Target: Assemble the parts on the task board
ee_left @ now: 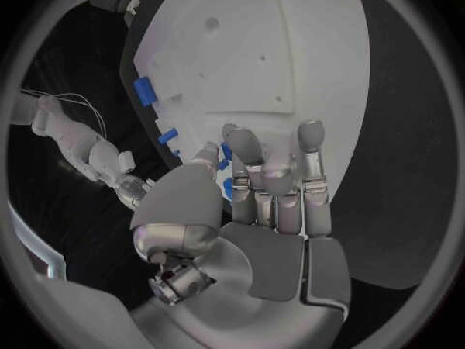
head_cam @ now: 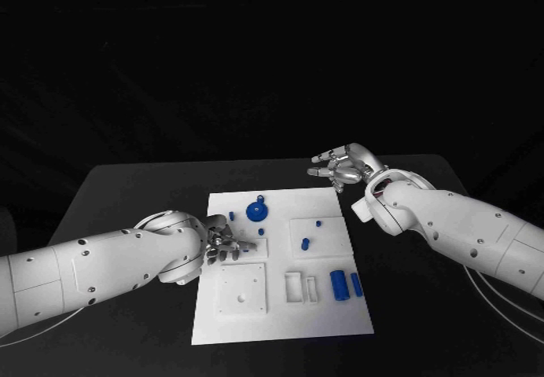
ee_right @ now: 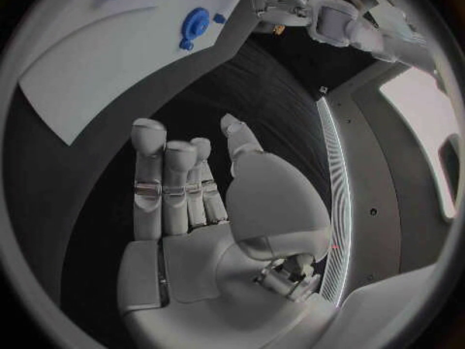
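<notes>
The left hand hovers over the white task board, its fingers bent down. A round blue part sits just past that hand. The right hand hangs above the black table, off the board, holding nothing.

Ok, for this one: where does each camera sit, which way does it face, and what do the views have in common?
Head view: on the robot's head, looking down at the black table and white task board; both white arms enter, left hand over the board, right hand off its far corner.
Left wrist view: behind the left hand, facing the task board.
Right wrist view: behind the right hand, fingers apart above the table.
Shared: the blue gear-like part shows in head and right wrist views.
</notes>
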Motion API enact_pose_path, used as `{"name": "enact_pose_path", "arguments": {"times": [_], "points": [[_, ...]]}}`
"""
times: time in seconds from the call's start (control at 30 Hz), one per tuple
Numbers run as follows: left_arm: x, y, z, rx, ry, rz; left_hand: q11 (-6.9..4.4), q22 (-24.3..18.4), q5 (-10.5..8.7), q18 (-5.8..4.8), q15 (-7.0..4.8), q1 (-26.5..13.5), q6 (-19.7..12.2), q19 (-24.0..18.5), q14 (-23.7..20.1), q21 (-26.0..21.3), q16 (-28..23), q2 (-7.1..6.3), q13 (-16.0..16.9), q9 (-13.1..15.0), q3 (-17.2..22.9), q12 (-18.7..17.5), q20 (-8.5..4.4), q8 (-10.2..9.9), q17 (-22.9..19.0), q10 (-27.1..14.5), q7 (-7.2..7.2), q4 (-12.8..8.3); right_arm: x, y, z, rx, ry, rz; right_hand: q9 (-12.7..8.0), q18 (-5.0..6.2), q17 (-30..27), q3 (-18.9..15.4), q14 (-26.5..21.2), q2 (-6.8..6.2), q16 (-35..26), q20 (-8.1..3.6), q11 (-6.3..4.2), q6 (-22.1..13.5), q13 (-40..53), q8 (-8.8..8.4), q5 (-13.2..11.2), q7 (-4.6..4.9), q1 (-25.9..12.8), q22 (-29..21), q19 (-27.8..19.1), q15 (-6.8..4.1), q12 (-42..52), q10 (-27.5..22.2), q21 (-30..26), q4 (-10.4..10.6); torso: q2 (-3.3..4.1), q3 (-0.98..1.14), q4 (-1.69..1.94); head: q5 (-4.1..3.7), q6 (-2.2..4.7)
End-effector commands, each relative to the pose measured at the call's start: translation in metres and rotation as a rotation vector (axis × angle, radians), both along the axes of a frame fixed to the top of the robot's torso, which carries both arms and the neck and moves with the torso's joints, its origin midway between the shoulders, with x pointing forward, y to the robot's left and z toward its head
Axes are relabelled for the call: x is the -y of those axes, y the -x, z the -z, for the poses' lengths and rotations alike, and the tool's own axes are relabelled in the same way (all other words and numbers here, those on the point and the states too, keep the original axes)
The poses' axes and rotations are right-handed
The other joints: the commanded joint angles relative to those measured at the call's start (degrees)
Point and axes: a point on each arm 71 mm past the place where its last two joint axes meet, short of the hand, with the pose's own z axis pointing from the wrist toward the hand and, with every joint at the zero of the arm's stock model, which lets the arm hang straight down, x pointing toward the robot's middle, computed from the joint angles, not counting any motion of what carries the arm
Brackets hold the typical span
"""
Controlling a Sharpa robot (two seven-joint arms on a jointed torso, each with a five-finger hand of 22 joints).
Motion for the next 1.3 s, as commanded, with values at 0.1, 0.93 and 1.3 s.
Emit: {"name": "enact_pose_path", "arguments": {"times": [0.1, 0.93, 1.3], "points": [[-0.001, 0.0, -0.001, 0.008, 0.01, -0.009, -0.16, 0.97, -0.17, -0.91, -0.35, 0.32, 1.4, 0.09, 0.0, -0.36, -0.11, -2.66, -0.16, 0.01, -4.26, 0.09, -0.65, -0.53, 0.03, 2.6, -0.14, 4.84, -0.001, 0.001, 0.0, -0.001, -0.003, -0.017, 0.05, 0.82, 0.01, 0.02, -0.28, 0.14, 0.18, -0.15, 0.04, 0.36, -0.02, -0.08, 0.21, 0.03, -0.26, 3.3, 0.41, 0.08, 0.16, -0.39, -0.07, 0.08, 0.01, -0.01, 0.05, -0.01, 0.02], [-0.04, -0.047, -0.064, -0.029, 0.159, -0.159, 1.91, -1.0, 4.63, -3.83, 0.37, 7.18, -11.63, -0.19, -4.81, -8.41, -7.52, 2.28, -0.76, -26.33, -9.59, -8.47, -2.78, -1.14, -10.09, 0.11, 4.21, -1.69, 0.001, 0.0, 0.002, -0.007, -0.005, -0.01, 0.05, 0.82, -0.03, -0.08, -0.29, 0.19, 0.13, -0.15, 0.05, 0.25, -0.06, -0.08, 0.3, 0.04, -0.48, 3.3, 0.43, 0.09, 0.13, -0.38, -0.07, 0.12, 0.06, 0.04, 0.0, 0.92, 1.16], [-0.048, -0.072, -0.076, -0.022, 0.094, -0.172, 2.7, 0.69, 4.95, -3.57, 0.86, 7.36, -16.47, 0.45, -5.63, -11.1, -7.07, 4.26, -0.18, -33.36, -11.03, -8.97, -2.33, -0.96, -11.04, -0.79, 5.79, -2.03, 0.0, 0.0, 0.003, -0.008, -0.006, -0.011, 0.05, 0.82, -0.03, -0.08, -0.29, 0.19, 0.13, -0.15, 0.05, 0.25, -0.06, -0.08, 0.3, 0.04, -0.48, 3.3, 0.43, 0.09, 0.13, -0.38, -0.07, 0.12, 0.07, -0.05, -0.05, 1.29, 1.39]]}}
